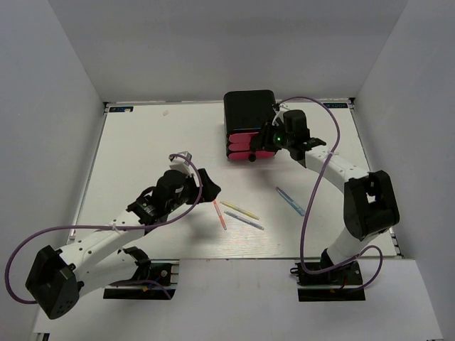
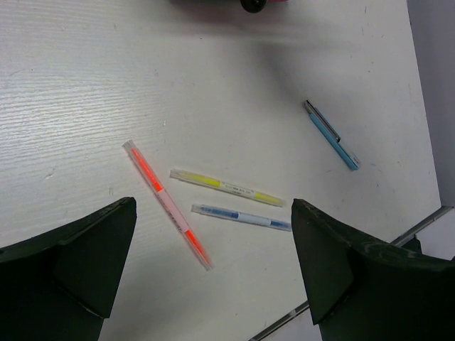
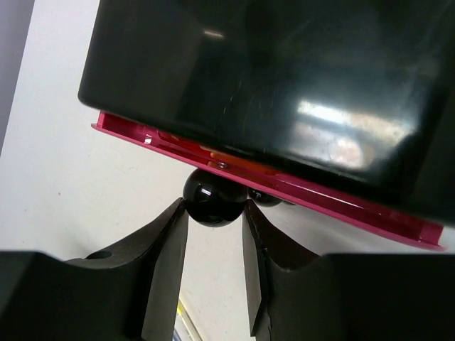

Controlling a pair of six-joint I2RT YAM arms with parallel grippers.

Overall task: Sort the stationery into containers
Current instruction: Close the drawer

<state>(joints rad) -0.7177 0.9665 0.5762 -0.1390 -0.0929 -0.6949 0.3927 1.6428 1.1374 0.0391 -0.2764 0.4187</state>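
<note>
Right wrist view shows the right fingers [image 3: 160, 277] pinching the round black knob [image 3: 212, 201] of a pink drawer [image 3: 341, 199] in the black drawer box [image 1: 249, 110]. The knob is shiny, so I think it could slip out, or a pull could drag the whole box along. The left fingers [image 2: 78, 263] are wide apart and hold nothing. They hang above the pink pen [image 2: 167, 204], yellow pen [image 2: 226, 187], grey-blue pen [image 2: 240, 217] and light-blue pen [image 2: 331, 134], all well in front of the box. Pens may roll on the smooth white worktop [image 1: 156, 142]. Plain white walls [image 1: 213, 42] stand round it.

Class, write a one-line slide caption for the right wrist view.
Right hand pinches the black knob of a pink drawer set in the black box.
</note>
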